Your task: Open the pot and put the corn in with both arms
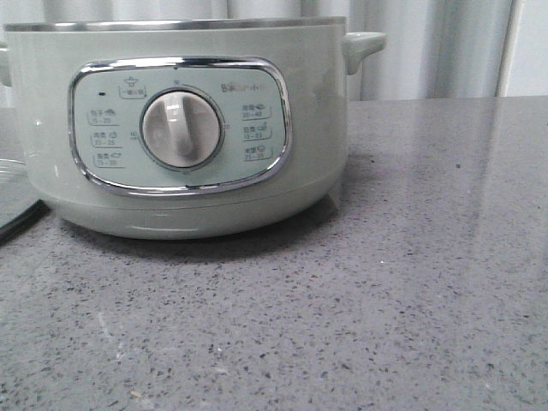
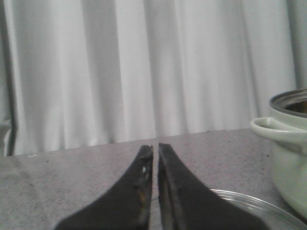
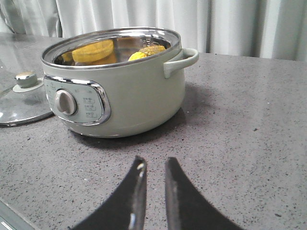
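The left claw point(image 2: 153, 149) hangs above the desk point(image 2: 72, 177) with its two dark fingers point(image 2: 136, 191) almost together, only a thin slit between the tips, and nothing in it. Just beyond its fingers lies the glass lid point(image 2: 249, 206), flat on the desk, and past that stands the pot point(image 2: 290, 153), one small side handle point(image 2: 273, 129) turned this way.

The right claw point(image 3: 153, 163) is narrow too, a slim gap between the tips, empty, poised over bare grey desk point(image 3: 240, 143) short of the pot point(image 3: 124, 96).

The pot is open, its steel rim point(image 3: 110, 48) uncovered. The corn point(image 3: 146, 50) lies inside, against the far wall, yellow kernels showing above the rim; a larger yellow patch point(image 3: 93, 50) beside it may be its reflection in the steel, I cannot tell. The glass lid point(image 3: 21, 103) with its knob point(image 3: 25, 79) rests on the desk beside the pot, on the robot's left.

From the front, the pot point(image 1: 180, 128) sits toward the desk's left side, dial point(image 1: 181, 128) facing the robot, with a white curtain point(image 1: 428, 47) behind.
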Motion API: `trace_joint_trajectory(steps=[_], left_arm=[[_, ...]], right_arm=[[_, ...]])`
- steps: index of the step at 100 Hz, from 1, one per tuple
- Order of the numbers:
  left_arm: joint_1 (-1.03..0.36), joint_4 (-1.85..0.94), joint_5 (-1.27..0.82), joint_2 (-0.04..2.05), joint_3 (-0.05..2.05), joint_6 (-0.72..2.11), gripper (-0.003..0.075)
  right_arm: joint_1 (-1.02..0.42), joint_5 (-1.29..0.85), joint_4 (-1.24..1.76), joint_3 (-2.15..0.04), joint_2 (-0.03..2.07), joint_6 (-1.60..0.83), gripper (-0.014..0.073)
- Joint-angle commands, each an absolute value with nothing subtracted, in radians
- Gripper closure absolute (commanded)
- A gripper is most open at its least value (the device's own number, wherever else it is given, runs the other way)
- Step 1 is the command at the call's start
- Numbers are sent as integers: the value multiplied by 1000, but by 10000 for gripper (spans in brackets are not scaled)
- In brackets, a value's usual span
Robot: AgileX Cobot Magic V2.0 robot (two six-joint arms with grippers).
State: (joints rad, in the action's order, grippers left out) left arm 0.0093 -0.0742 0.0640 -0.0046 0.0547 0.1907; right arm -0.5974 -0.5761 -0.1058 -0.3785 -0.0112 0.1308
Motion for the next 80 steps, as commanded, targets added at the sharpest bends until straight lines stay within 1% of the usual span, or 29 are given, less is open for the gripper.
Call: trace_joint_trajectory(steps=[1,11,14,33,53,80], left_arm=[[64,-21,116,-29,44,86,741],[96,-6,110,-40,-12,47,741],[97,0,17,-40,-7,47,741],[60,0,-303,-40,-10,47,741],[24,8,-295,-38,-10,46,741],[24,8,-293,-38,-10,46,741]], right_arm=[[-591,-491,-116,-401,-22,135,580],[-591,-491,-116,-401,-22,135,580],[-591,-491,-116,-401,-22,135,580],[-591,-491,-116,-401,-22,135,580],[-591,-491,-116,-401,-22,135,580],[-591,-491,-116,-401,-22,135,580]])
